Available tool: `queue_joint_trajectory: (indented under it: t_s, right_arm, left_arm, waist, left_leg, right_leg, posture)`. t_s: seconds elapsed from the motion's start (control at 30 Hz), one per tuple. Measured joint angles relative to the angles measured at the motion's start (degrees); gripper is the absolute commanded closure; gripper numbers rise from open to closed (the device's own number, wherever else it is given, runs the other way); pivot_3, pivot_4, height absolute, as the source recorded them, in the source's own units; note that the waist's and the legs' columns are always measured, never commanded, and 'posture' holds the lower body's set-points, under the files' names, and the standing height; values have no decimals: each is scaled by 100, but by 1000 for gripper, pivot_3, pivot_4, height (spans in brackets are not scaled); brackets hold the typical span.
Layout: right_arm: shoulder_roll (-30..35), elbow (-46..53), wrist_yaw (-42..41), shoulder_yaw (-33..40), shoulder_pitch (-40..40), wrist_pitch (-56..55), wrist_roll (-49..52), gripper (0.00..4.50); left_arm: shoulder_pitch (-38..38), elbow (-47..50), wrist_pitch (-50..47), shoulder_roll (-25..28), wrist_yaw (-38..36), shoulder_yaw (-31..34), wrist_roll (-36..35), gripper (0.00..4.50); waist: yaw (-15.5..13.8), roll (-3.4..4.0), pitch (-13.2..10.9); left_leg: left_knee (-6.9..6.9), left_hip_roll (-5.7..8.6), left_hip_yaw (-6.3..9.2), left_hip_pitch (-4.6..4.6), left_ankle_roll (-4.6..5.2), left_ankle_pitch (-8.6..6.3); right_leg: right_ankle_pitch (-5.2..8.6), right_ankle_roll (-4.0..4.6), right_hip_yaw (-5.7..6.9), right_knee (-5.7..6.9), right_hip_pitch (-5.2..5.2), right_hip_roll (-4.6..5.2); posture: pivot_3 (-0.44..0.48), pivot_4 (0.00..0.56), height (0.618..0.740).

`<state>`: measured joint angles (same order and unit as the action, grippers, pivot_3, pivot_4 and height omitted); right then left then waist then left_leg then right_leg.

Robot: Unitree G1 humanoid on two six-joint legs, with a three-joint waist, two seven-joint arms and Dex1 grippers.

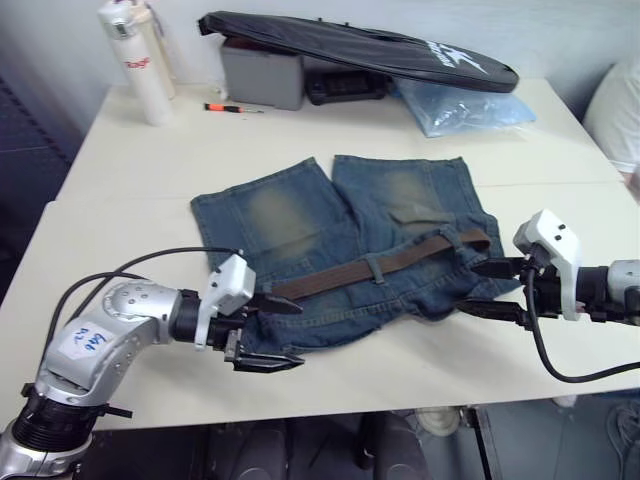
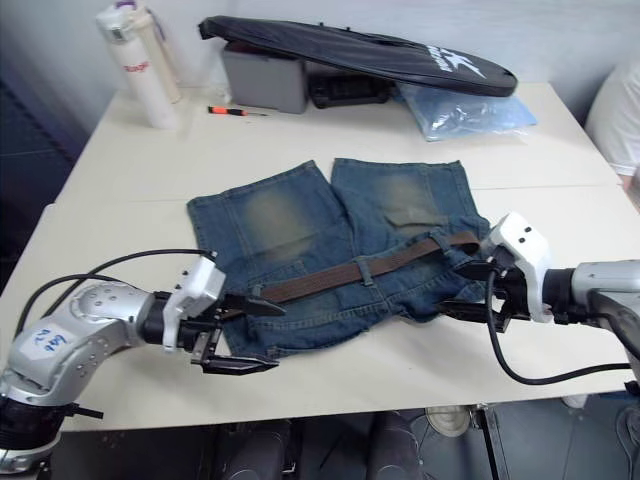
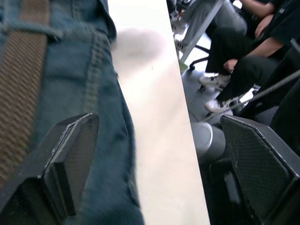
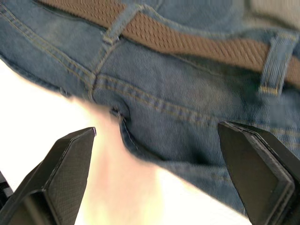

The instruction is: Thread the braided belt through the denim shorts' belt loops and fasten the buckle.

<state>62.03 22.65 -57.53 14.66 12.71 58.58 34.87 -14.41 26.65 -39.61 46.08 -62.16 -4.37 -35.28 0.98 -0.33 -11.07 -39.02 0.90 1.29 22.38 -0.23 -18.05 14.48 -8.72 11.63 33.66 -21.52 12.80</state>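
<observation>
The denim shorts (image 1: 330,210) lie flat on the white table, waistband toward me. The braided belt (image 1: 400,258) runs along the waistband under a belt loop (image 1: 374,267). My left gripper (image 1: 290,335) is open at the left end of the waistband, its upper finger over the belt's end and its lower finger off the cloth. In the left wrist view the belt (image 3: 23,70) lies beside one finger. My right gripper (image 1: 470,287) is open at the right end of the waistband, holding nothing. The right wrist view shows the belt (image 4: 187,44) under two loops. The buckle is hidden.
At the back of the table stand a white bottle (image 1: 137,60), a grey box (image 1: 262,72) under a black bag (image 1: 360,45), an orange screwdriver (image 1: 228,107) and a blue plastic bag (image 1: 465,108). A person (image 1: 615,110) is at the right edge. The table's front edge (image 1: 350,400) is close below the shorts.
</observation>
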Motion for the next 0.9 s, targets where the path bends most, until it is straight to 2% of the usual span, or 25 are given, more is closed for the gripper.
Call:
queue_joint_trajectory:
  t_s: [0.1, 0.23, 0.27, 0.3, 0.37, 0.43, 0.53, 0.73, 0.8, 0.9]
  right_arm:
    - [81, 13, 33, 206, -122, 164, 98, 26]
    - [139, 77, 20, 379, -278, 163, 181, 26]
    - [161, 85, 20, 391, -314, 157, 181, 26]
    - [182, 114, 25, 411, -346, 155, 182, 26]
    - [189, 164, 48, 424, -358, 176, 213, 26]
    - [211, 175, 84, 430, -364, 290, 269, 26]
    - [314, 175, 115, 431, -403, 401, 287, 0]
    - [325, 179, 211, 429, -381, 449, 292, 0]
    - [325, 178, 218, 390, -296, 449, 292, 0]
    - [325, 176, 217, 277, -184, 415, 288, 0]
  left_arm:
    - [-58, -71, 664, 8, -203, -519, 616, 0]
    - [-219, -508, 1228, -96, -298, -961, 1200, 0]
    - [-324, -662, 1375, -177, -273, -1077, 1392, 0]
    - [-473, -853, 1572, -326, -212, -1218, 1644, 0]
    - [-580, -1023, 1807, -496, -130, -1326, 1891, 0]
    - [-581, -1231, 2008, -524, -119, -1442, 2112, 0]
    - [-526, -1438, 2297, -433, -213, -1548, 2355, 807]
    - [-644, -1899, 3183, -68, -609, -1511, 2538, 3594]
    - [-775, -2183, 3523, -24, -775, -1516, 2564, 4391]
    - [-1108, -2825, 4111, 47, -1026, -1516, 2611, 4455]
  waist:
    - [-230, 24, -14]
    - [-266, 29, -17]
    - [-254, 36, -21]
    - [-204, 34, -22]
    - [-162, 33, -22]
    - [-166, 26, -18]
    - [-231, 25, -19]
    - [-214, 27, -18]
    - [-210, 27, -18]
    - [-217, 27, -18]
  left_leg:
    - [-1, -15, -47, -20, -7, 1]
    - [7, -20, -54, -9, -5, -7]
    - [34, 16, -2, 5, 14, 6]
    - [102, 94, 66, -9, 52, 50]
    - [162, 182, 152, -8, 72, 109]
    - [161, 185, 140, -30, 41, 138]
    - [158, 167, 127, -31, 31, 131]
    - [153, 106, 93, -42, 0, 108]
    - [158, 94, 72, -42, -3, 108]
    - [158, 79, 49, -46, -7, 110]
  right_leg:
    - [-2, 4, -85, -1, -11, -44]
    - [-2, 5, -91, -3, -9, -54]
    - [3, -7, -32, -15, 34, -9]
    - [17, -31, 53, -18, 82, 83]
    - [33, -64, 130, -12, 112, 166]
    - [33, -71, 69, -14, 77, 150]
    - [31, -69, 59, -23, 73, 132]
    - [32, -47, 24, -28, 59, 67]
    - [31, -42, 3, -21, 39, 55]
    - [25, -31, -17, -17, 26, 39]
  posture:
    - [0, 150, 740]
    - [0, 150, 740]
    - [0, 150, 740]
    - [0, 150, 740]
    - [0, 150, 740]
    - [0, 150, 740]
    - [0, 150, 740]
    - [0, 150, 740]
    - [0, 150, 740]
    - [0, 150, 740]
